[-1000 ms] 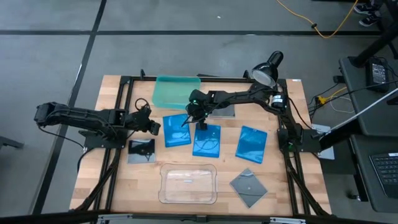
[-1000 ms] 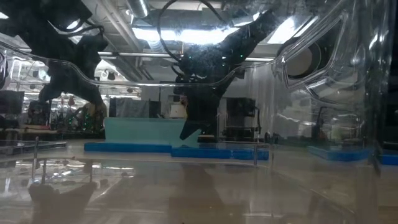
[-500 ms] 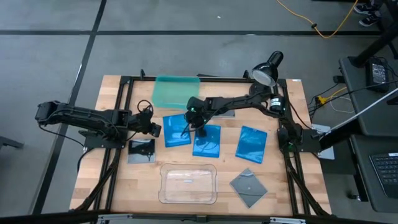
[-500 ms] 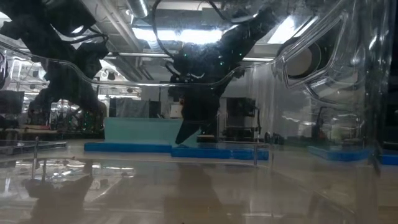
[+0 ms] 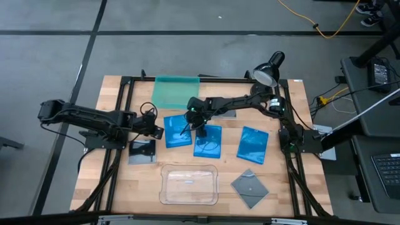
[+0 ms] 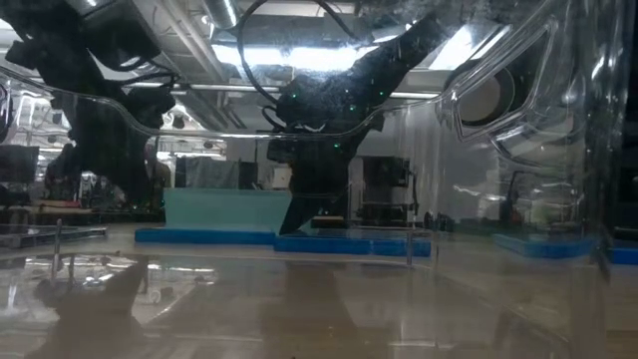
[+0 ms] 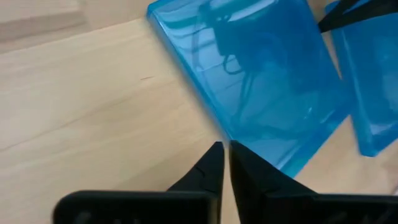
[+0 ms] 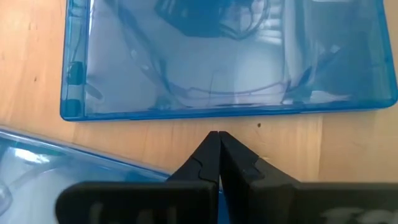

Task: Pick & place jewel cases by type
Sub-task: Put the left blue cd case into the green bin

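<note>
I am watching both arms crowding the same patch of the table (image 5: pixel 112 187) from my station. The left gripper (image 5: pixel 159 131) is hanging just at the nine o'clock edge of the left blue case (image 5: pixel 177 130), its jaws nearly clenched with only a slit between the tips and nothing in them. The right gripper (image 5: pixel 199 122) is sitting over the bare strip between that case and the middle blue case (image 5: pixel 207 141), jaws pressed together and empty. The third blue case (image 5: pixel 253 144) is lying well apart at three o'clock. One grey case (image 5: pixel 142 150) is resting near the left arm at seven o'clock from the left blue case, another (image 5: pixel 250 187) is tilted at five o'clock by the clear tray (image 5: pixel 189 184), and a third (image 5: pixel 226 112) is half hidden under the right arm. The teal tray (image 5: pixel 176 91) is waiting at twelve o'clock. I am judging the main risk to be the two grippers colliding, since both are closing in on one case; a pinched jaw could also shove the case sideways into its neighbour instead of lifting it
</note>
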